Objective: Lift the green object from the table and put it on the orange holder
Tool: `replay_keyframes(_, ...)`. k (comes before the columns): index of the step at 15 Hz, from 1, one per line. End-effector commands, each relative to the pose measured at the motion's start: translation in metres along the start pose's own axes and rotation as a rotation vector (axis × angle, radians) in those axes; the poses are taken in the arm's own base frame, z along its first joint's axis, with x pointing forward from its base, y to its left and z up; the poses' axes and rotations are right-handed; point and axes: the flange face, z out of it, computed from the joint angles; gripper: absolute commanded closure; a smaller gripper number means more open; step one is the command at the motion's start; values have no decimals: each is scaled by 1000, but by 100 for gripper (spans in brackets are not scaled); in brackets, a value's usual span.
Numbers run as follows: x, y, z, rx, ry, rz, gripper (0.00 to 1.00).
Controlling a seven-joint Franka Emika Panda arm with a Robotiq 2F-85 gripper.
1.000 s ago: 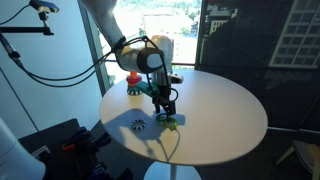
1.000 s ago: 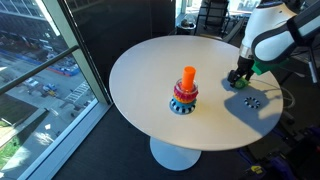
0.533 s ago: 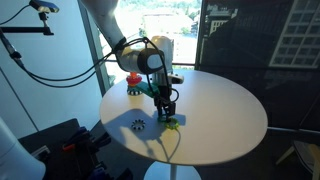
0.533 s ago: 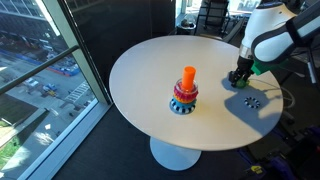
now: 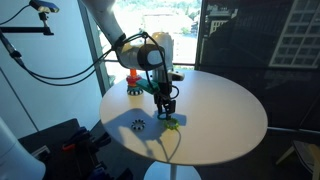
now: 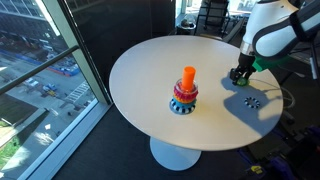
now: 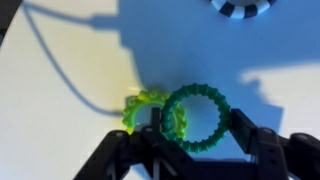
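The green object (image 7: 195, 92), a dark green ring, lies between the fingers of my gripper (image 7: 198, 122), which is shut on it from both sides. It overlaps the lighter yellow-green ring (image 7: 135, 105) to its left. In both exterior views the gripper (image 5: 166, 113) (image 6: 238, 78) points straight down, low over the white round table (image 5: 220, 110), near its edge. The orange holder (image 5: 132, 80) (image 6: 188, 78), an upright peg with coloured rings round its base, stands apart from the gripper on the same table.
A black-and-white toothed ring (image 7: 245, 6) (image 5: 138, 125) (image 6: 252, 101) lies on the table close to the gripper. The yellow-green ring (image 5: 172, 124) sits at the fingertips. Windows and dark walls surround the table (image 6: 150, 70).
The jaws have shut on the dark green ring. The arm stands almost where it was, if anything a touch higher.
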Motion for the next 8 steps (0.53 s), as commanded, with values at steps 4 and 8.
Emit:
replay_keyframes(4, -7, 4, -62, 33, -93, 20, 55)
replay_keyframes(8, -13, 1, -99, 63, -154, -8, 55)
